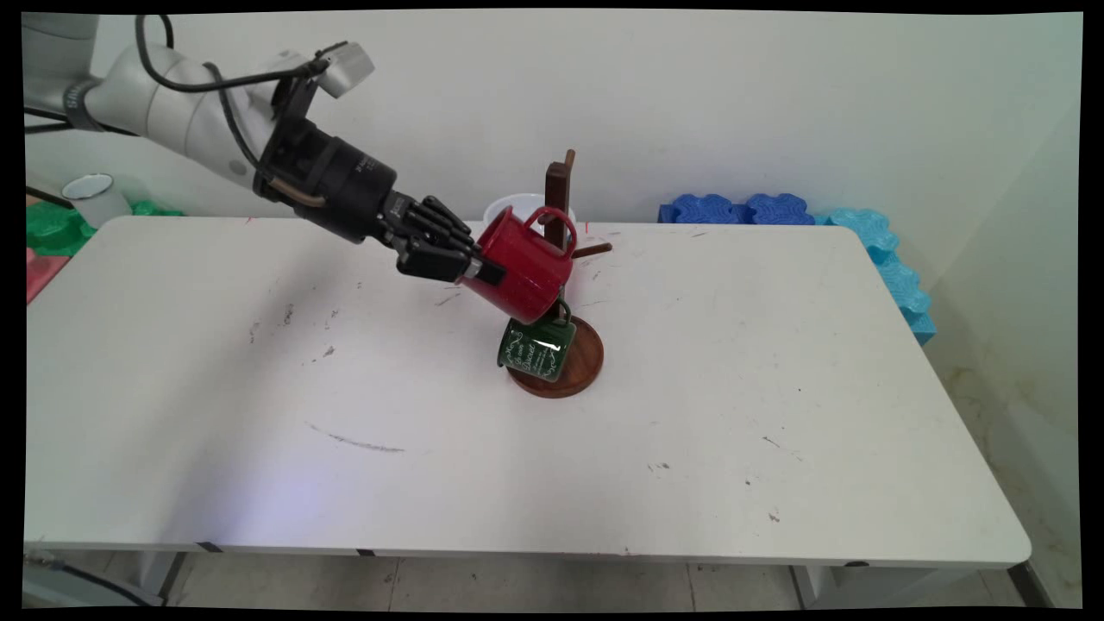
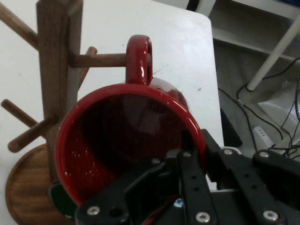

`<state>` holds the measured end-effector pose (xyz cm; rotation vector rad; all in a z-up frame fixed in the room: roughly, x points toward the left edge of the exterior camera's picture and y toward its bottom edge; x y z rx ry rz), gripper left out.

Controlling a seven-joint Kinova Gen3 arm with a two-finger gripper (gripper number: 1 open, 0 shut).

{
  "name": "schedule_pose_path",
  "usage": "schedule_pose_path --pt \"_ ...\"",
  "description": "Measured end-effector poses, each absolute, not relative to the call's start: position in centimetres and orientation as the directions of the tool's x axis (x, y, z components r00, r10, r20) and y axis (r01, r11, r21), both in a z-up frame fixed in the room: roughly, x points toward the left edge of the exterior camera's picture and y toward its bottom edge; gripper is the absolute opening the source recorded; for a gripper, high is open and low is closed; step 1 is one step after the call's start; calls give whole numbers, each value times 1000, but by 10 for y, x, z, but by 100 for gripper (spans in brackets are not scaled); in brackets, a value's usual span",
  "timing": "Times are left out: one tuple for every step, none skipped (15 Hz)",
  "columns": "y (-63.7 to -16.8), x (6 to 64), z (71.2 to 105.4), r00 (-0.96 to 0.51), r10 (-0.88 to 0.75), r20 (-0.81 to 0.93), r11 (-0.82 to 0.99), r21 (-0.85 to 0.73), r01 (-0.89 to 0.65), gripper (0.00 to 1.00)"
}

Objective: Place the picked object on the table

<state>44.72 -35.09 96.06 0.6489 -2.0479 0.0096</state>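
- Red mug (image 1: 524,274): held in the air, tilted, at the wooden mug tree (image 1: 559,203) near mid-table. Its mouth faces the gripper (image 1: 466,267); its handle (image 2: 139,60) points away, toward the tree.
- Jaws: closed on the mug's rim. The hand view shows one finger (image 2: 187,154) inside the cup and the other outside the wall.
- In the hand view the handle loop sits at the tip of one peg (image 2: 101,60). Whether the peg passes through the loop or only lies behind it cannot be told.
- Green mug (image 1: 536,347) hangs low on the tree, just under the red one and over the round base (image 1: 580,366). The two mugs look close to touching.
- Judgement on handling: a rim pinch on enamel can slip. Best to keep the loop's opening in line with the peg, move slowly, and avoid knocking the green mug or tipping the tree.
- Table (image 1: 776,414): white, scuffed, with dark marks and a long streak toward the near left.
- Room: plain pale wall at the far side. Blue foam pieces (image 1: 742,210) lie along the far right edge, green ones (image 1: 52,226) at far left. A white cup (image 1: 93,198) stands far left; another white vessel is behind the tree.
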Motion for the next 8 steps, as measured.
schedule_pose_path --pt "-349 447 962 -405 -440 802 860 247 -446 0" --pt "-347 447 963 -404 -439 802 861 248 -443 0" --pt "-345 447 964 -404 -438 803 863 249 -440 0" --pt "-343 447 966 -404 -438 803 864 251 -437 0" --pt "-342 447 967 -403 -437 804 864 252 -435 0" --pt "-340 446 968 -403 -437 804 865 253 -432 0" --pt "-339 446 970 -402 -437 805 866 255 -430 0" --pt "-337 445 971 -401 -437 805 867 257 -428 0"
